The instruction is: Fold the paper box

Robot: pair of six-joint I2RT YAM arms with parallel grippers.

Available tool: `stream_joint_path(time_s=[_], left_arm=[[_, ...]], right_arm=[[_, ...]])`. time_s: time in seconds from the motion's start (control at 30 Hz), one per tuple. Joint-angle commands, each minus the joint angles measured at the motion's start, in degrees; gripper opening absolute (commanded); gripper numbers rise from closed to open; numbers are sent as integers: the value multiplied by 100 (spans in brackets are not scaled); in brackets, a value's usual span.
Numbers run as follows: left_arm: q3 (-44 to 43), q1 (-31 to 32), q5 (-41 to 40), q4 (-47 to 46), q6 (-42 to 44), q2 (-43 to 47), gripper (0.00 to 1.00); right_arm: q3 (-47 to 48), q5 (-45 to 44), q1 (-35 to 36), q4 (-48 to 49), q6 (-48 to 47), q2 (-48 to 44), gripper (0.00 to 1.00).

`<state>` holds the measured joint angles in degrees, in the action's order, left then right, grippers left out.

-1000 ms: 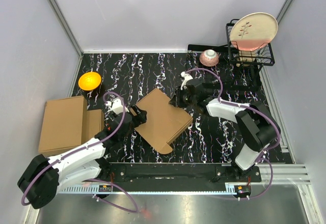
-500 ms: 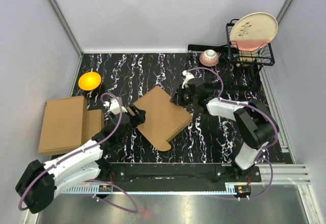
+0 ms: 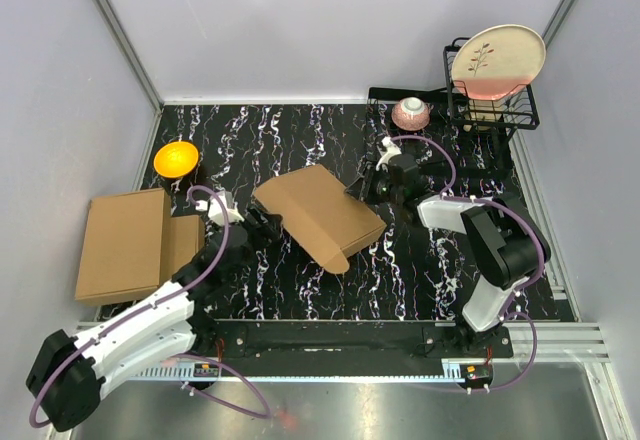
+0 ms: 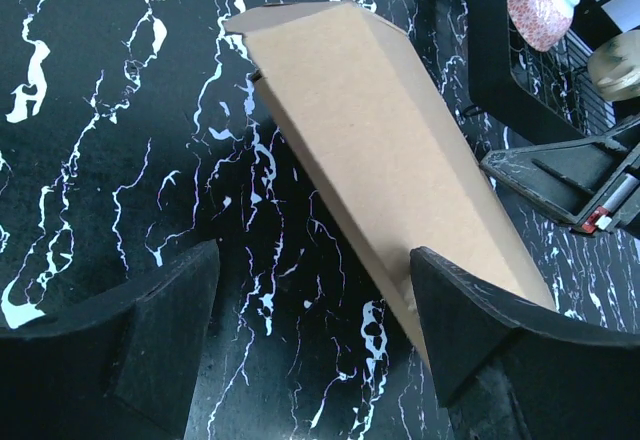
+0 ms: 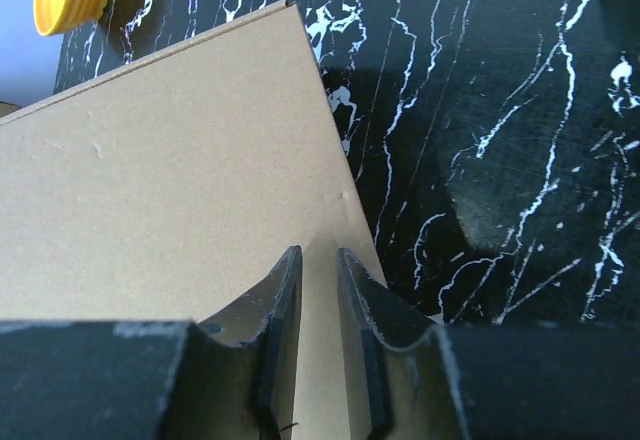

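The paper box (image 3: 320,215) lies mid-worktop (image 3: 300,130), its right edge pinched in the right pincer (image 5: 318,260). The left pincer (image 4: 315,255) gapes wide at the box's left end, holding nothing. Best to pin that end down before creasing, so the sheet cannot slide.

Plain brown paper box (image 3: 318,215), white-veined black table (image 3: 420,270), orange bowl (image 3: 176,158), pink speckled cup (image 3: 411,113), cream plate (image 3: 497,60) with sprig print.
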<state>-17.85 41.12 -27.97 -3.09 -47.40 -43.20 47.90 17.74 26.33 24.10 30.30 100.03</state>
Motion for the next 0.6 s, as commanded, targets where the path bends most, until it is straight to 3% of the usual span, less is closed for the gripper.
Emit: stream_joint_path(time_s=[0.0,0.3,0.47,0.57], left_arm=[[-96,-25,-165,2,90,154,80],[-316,-25,-560,300,-7,793,80],[-789,-25,-965,300,555,1769,80],[-966,-25,-1088,448,767,1833,80]], right_arm=[[-378,28,-101,-819,89,236,28],[-360,72,-101,-880,54,289,28],[-316,142,-110,-889,37,421,29],[-299,177,-101,-872,54,465,28]])
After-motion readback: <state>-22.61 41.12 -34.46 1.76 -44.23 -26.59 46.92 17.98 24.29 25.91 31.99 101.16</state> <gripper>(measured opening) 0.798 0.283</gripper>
